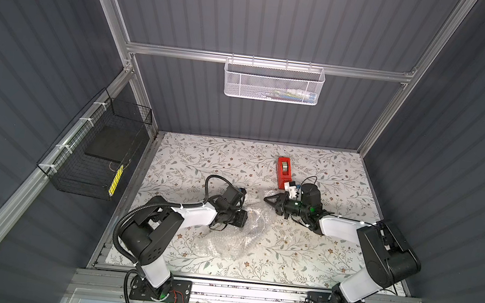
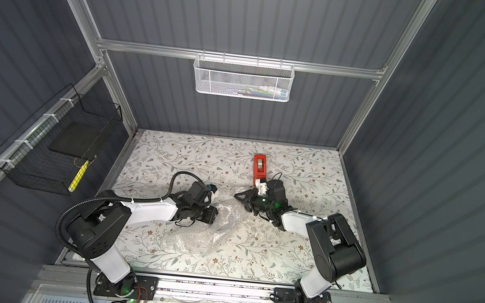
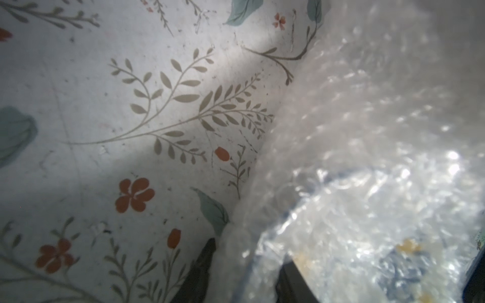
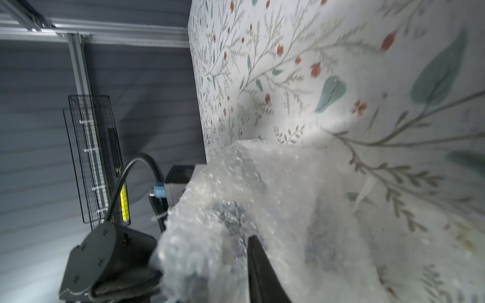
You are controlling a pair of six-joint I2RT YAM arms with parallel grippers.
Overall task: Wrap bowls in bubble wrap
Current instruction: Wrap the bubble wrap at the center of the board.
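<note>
The bubble wrap lies crumpled mid-table between both arms, in both top views. The bowl shows best in the left wrist view, blue and yellow through the wrap. My left gripper reaches into the wrap from the left. Its fingers are shut on the bowl's blue rim, with wrap over it. My right gripper points left, shut on a raised edge of the wrap. One of its fingers shows and the other is hidden by plastic.
A red tape dispenser stands just behind the right wrist. A white mesh basket hangs on the back wall and a black wire basket on the left wall. The floral tabletop ends at metal rails in front.
</note>
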